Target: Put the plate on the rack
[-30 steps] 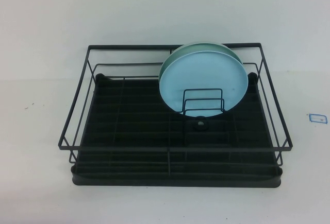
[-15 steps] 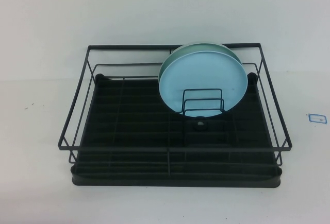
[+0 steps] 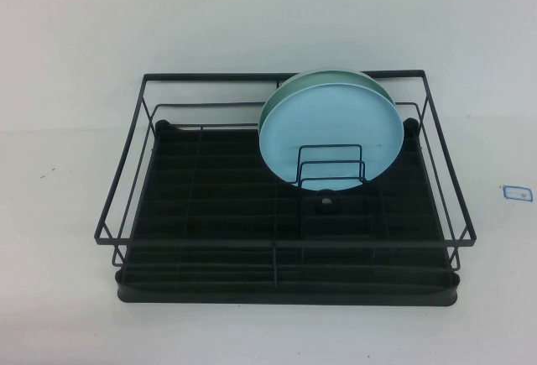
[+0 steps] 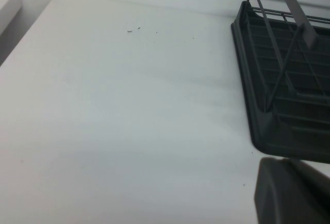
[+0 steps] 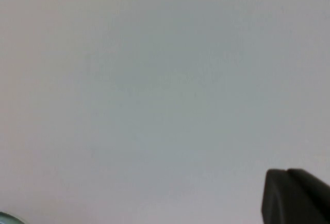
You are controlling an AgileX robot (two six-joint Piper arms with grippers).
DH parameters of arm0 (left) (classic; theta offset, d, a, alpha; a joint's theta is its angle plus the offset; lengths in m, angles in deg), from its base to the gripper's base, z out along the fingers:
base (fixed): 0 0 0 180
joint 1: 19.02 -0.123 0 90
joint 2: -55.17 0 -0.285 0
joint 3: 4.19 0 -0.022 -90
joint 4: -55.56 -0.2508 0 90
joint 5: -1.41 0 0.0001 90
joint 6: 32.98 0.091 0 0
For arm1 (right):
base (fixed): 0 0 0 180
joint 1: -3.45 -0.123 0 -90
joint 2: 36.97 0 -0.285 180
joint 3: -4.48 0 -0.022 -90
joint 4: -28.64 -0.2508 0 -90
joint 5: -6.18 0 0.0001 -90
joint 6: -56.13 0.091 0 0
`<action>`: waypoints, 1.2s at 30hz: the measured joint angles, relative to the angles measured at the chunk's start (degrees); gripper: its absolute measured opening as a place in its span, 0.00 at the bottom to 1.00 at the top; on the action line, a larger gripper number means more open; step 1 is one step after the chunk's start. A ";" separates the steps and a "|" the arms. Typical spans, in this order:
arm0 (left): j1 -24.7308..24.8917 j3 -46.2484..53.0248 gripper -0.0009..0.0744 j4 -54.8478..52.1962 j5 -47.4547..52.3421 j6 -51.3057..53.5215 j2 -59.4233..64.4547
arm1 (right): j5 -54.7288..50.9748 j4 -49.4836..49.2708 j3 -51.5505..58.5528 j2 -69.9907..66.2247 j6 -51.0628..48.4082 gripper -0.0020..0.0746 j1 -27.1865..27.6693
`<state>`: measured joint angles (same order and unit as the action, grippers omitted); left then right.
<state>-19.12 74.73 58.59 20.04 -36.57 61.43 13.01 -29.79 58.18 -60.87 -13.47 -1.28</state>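
Observation:
The light sky-blue plate (image 3: 336, 126) stands upright in the small wire plate holder (image 3: 330, 168) at the back right of the black wire rack (image 3: 277, 246). A pale mint-green plate (image 3: 289, 86) stands right behind it. Neither gripper shows in the high view. The left gripper (image 4: 291, 193) is a dark shape above the bare table beside the rack's corner (image 4: 258, 105), shut and empty. The right gripper (image 5: 296, 198) is a dark shape in front of the bare wall, shut and empty.
A small blue-edged label (image 3: 517, 192) lies on the white table to the right of the rack. White table surface surrounds the rack on all sides but the back. A table edge shows in the left wrist view (image 4: 13, 13).

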 joint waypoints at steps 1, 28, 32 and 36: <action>0.00 0.00 0.01 0.00 0.00 0.00 0.00 | 0.00 -0.63 0.00 0.00 0.00 0.02 0.00; 0.00 0.00 0.01 0.05 0.00 0.00 0.00 | -25.95 56.31 25.18 13.57 58.80 0.02 0.56; 0.00 0.00 0.01 -0.22 0.23 0.00 -0.02 | -28.13 59.12 25.18 16.33 59.43 0.02 3.64; 0.00 0.00 0.01 -0.21 0.37 0.00 0.10 | -28.39 60.04 25.18 16.67 59.78 0.02 6.96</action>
<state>-19.12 74.73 58.38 20.41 -36.57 61.52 -15.38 30.25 83.35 -44.20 46.32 5.68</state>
